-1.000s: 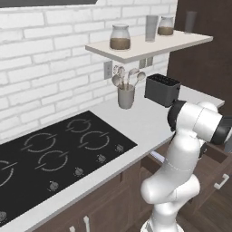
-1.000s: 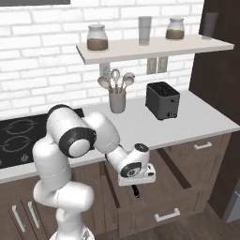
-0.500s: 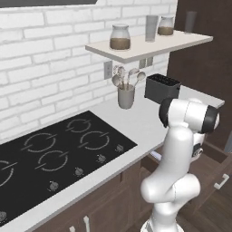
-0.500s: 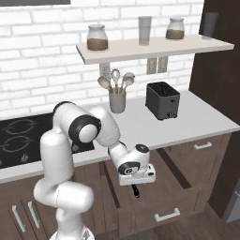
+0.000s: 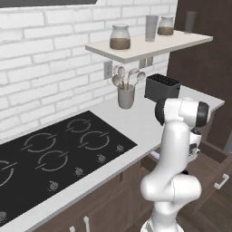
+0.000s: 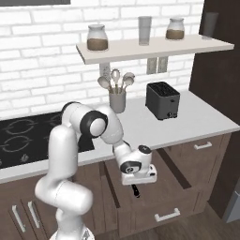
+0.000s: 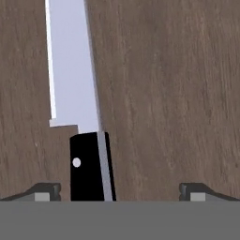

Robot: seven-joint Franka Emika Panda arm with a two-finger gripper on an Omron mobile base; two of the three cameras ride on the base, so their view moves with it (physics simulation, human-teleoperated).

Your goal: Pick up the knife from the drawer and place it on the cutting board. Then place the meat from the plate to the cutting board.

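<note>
1. The bench (image 6: 201, 119) runs wide along the brick wall, with the black hob (image 5: 59, 154) at 9 o'clock of the arm in the left base view.
2. The drawer (image 6: 180, 194) stands pulled open under the bench, its short silver handle (image 6: 167, 215) facing out.
3. The toaster (image 6: 162, 100) sits at 1 o'clock of the hand in the right base view, the utensil pot (image 6: 117, 99) at 11.
4. The fingers (image 6: 136, 192) hang down into the drawer, spread wide, gripping nothing.
5. The knife (image 7: 77, 101) lies flat on the drawer floor, black grip at 6 o'clock in the hand view, blade running to 12, between the two tips and nearer the one at 8 o'clock.
</note>
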